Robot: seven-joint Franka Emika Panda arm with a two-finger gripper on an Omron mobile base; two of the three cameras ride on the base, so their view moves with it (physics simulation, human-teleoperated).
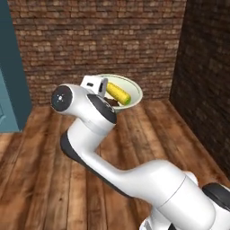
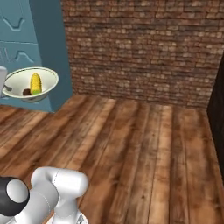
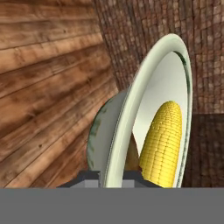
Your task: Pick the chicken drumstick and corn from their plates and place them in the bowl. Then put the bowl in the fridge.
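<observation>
The gripper [image 3: 111,175] is pinched on the bowl [image 1: 133,88] rim, a stiff, likely slippery hold, so the loose corn [image 1: 118,93] and chicken drumstick [image 2: 27,92] may roll

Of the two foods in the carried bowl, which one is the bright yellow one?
The corn, a long bumpy yellow cob lying across the bowl; the chicken drumstick beside it is small and dark brown.

Smooth glossy bowl [image 3: 175,78], bumpy corn [image 3: 164,140], rough brick wall [image 2: 144,48].
</observation>
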